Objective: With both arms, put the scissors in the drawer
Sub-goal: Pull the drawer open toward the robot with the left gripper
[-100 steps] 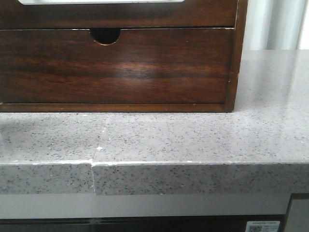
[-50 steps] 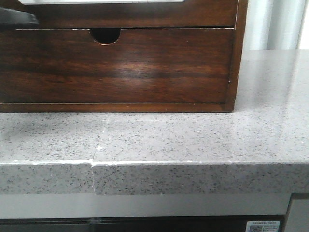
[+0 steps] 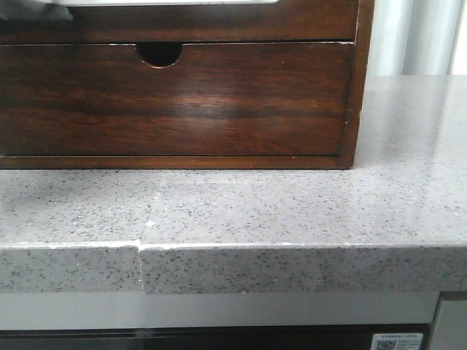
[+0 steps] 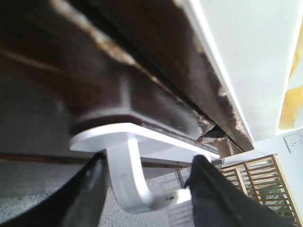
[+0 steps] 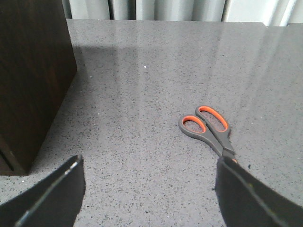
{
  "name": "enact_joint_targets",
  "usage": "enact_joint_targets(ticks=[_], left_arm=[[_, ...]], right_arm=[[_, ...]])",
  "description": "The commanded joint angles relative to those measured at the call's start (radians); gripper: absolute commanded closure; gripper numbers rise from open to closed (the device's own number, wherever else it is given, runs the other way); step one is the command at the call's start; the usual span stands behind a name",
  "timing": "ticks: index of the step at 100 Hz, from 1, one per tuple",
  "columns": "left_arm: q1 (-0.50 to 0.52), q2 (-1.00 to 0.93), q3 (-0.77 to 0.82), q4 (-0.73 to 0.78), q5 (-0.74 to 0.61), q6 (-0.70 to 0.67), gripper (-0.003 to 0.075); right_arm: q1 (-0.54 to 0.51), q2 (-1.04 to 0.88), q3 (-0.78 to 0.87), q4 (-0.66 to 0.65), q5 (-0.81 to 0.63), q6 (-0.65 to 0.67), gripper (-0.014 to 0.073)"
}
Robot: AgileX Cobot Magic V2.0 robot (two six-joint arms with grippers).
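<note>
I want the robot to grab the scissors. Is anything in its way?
No. The scissors lie alone on the grey counter, and the right gripper hangs open over bare counter, with one finger just over the blades.

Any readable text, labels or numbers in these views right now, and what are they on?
Nothing can be read.
White sticker at the lower right of the front view, below the countertop: has a code square and small print, too small and blurred to read.
Scissors, wooden cabinet and white hook: no text visible.

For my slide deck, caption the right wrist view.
Open right hand hovers over grey counter; orange-handled scissors lie flat beside it.
</note>
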Motion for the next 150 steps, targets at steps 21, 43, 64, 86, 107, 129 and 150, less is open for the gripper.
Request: enact_joint_targets(ticks=[21, 43, 64, 86, 107, 129, 150], left_arm=[[-0.009, -0.014, -0.035, -0.098, 0.073, -0.025, 0.0533], [-0.009, -0.027, -0.025, -0.096, 0.139, -0.02, 0.0574], [-0.009, -0.122, 0.071, -0.094, 0.153, -0.019, 0.0587], [-0.009, -0.307, 0.217, -0.089, 0.156, -0.019, 0.0587], [-0.009, -0.499, 0.328, -0.089, 0.15, -0.019, 0.0587], [-0.009, -0.578, 0.356, -0.085, 0.105, -0.024, 0.0584], [-0.009, -0.578, 0.356, -0.094, 0.098, -0.025, 0.0359]], right_arm=[[-0.001, 0.014, -0.032, 0.001, -0.079, 0.0, 0.0078], [-0.001, 0.014, -0.032, 0.001, -0.079, 0.0, 0.0078], [-0.001, 0.014, -0.032, 0.001, -0.077, 0.0, 0.0078], [-0.001, 0.014, -0.032, 0.001, -0.076, 0.0, 0.0078], [-0.001, 0.014, -0.032, 0.001, -0.076, 0.0, 0.0078], [-0.001, 0.014, -0.032, 0.001, -0.076, 0.0, 0.0078], [-0.001, 0.014, -0.032, 0.001, -0.076, 0.0, 0.0078]])
